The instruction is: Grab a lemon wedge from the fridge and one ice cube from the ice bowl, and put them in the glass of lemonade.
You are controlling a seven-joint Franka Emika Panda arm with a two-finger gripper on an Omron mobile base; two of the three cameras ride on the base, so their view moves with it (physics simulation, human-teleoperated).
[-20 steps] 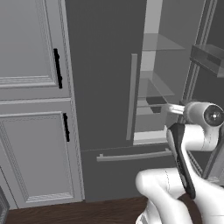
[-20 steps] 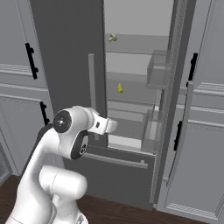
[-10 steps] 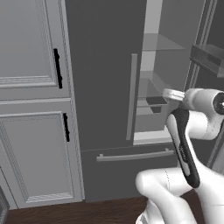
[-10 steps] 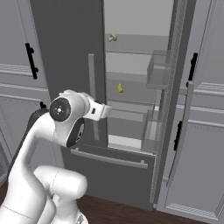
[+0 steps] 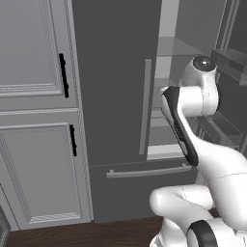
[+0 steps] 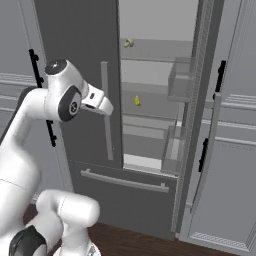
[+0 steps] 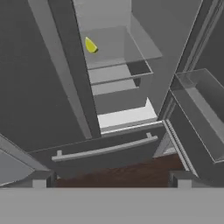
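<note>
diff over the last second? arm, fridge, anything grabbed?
The white arm's hand swung up and toward the left side of the tall dark grey fridge; the gripper stayed open, holding nothing. The tiny bright yellow lemon wedge kept its place on its shelf, as did the paler beige-yellow lump on the shelf above. Door still open, base unmoved.

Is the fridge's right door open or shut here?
Open. The fridge right door is swung out edge-on, exposing the shelves, with the lemon wedge lying on one. The left door stays shut.

No writing, label, number or sign can be read anywhere.
</note>
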